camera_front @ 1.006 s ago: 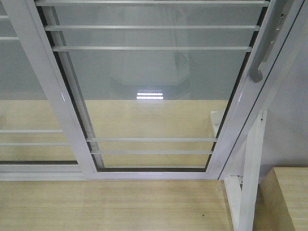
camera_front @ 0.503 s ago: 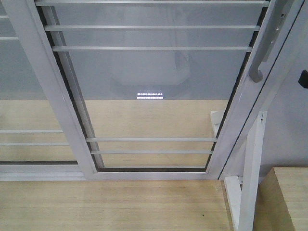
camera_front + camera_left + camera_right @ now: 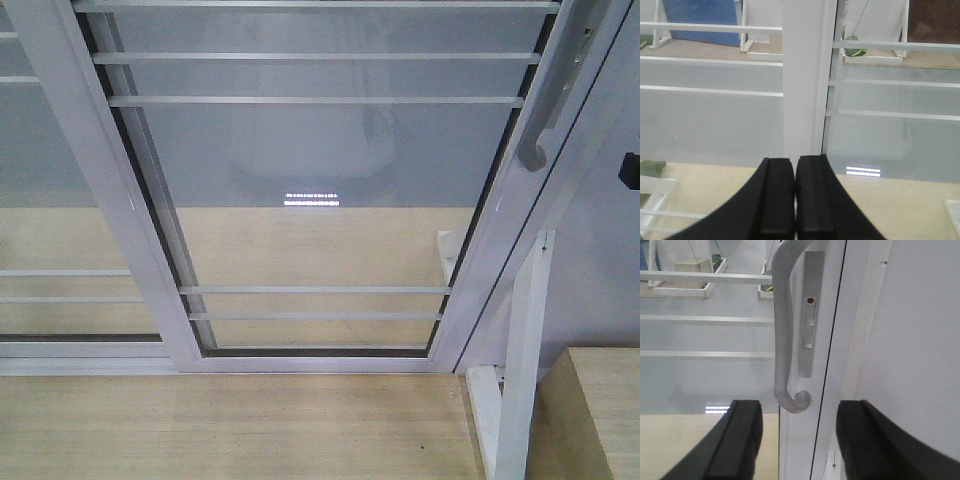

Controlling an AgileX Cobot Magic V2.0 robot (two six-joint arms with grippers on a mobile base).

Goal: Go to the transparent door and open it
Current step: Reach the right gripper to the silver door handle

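Right wrist-mounted view shows the task's thing close up: the transparent door (image 3: pixel 705 340) fills the left half of the frame, and its curved pull handle (image 3: pixel 782 340) runs down the stile at centre. The right gripper (image 3: pixel 799 407) has its jaws released and wide apart. The handle's hooked lower end lies between them but ahead of them, with no contact that I can see.

To do this step well, I judge the jaws should advance until they straddle the straight shank above the hook. They should then clench squarely on it and draw sideways along the track, toward the left of the frame, without twisting. A lock slider (image 3: pixel 810 322) with a red dot sits just beside the handle. Whether it is latched cannot be told, and a latched door would stall the pull.

In the exterior front-facing view the door (image 3: pixel 320 180) takes the middle, with the handle (image 3: pixel 545 120) at upper right. The barred neighbouring panel (image 3: pixel 60 250) at left overlaps the door's left edge. A white upright post (image 3: pixel 520 380) and a wooden block (image 3: pixel 595 410) stand at lower right, near the base's approach. The left gripper (image 3: pixel 795 162), jaws clenched on nothing, faces a white stile (image 3: pixel 802 75) and should keep clear of the sliding panel.
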